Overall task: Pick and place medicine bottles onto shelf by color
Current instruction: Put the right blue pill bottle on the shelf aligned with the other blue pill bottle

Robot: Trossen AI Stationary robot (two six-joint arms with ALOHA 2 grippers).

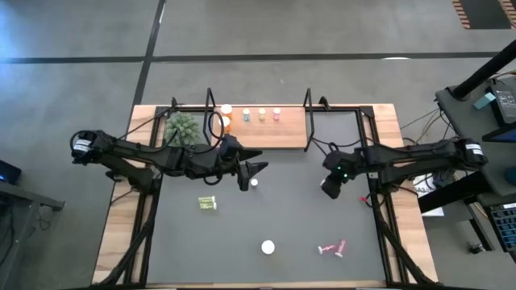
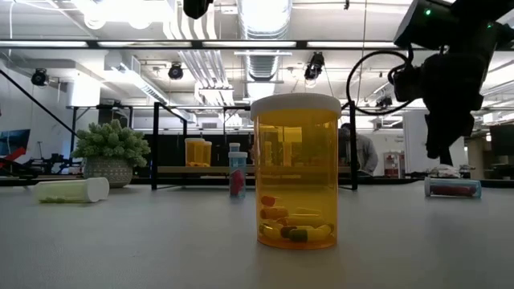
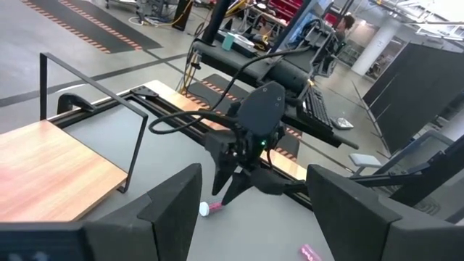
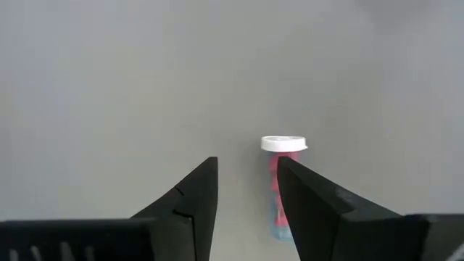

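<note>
The shelf (image 1: 278, 135) stands at the mat's far edge with several small medicine bottles (image 1: 261, 114) upright on it. On the mat are an upright pink bottle (image 1: 254, 182), two lying yellow-green bottles (image 1: 208, 203), an upright orange bottle (image 1: 268, 247) and three lying pink bottles (image 1: 332, 248). My left gripper (image 1: 246, 173) hovers open beside the upright pink bottle and holds nothing. My right gripper (image 4: 246, 196) hangs over the mat's right half, tipped down. Its fingers stand a little apart with nothing between them. A lying pink bottle shows beyond one finger.
A green spiky plant (image 1: 184, 127) stands by the shelf's left wire frame (image 1: 211, 105), with two orange bottles (image 1: 226, 122) next to it. Black frame bars (image 1: 379, 217) run along both sides of the mat. The orange bottle (image 2: 295, 172) stands close to the near edge.
</note>
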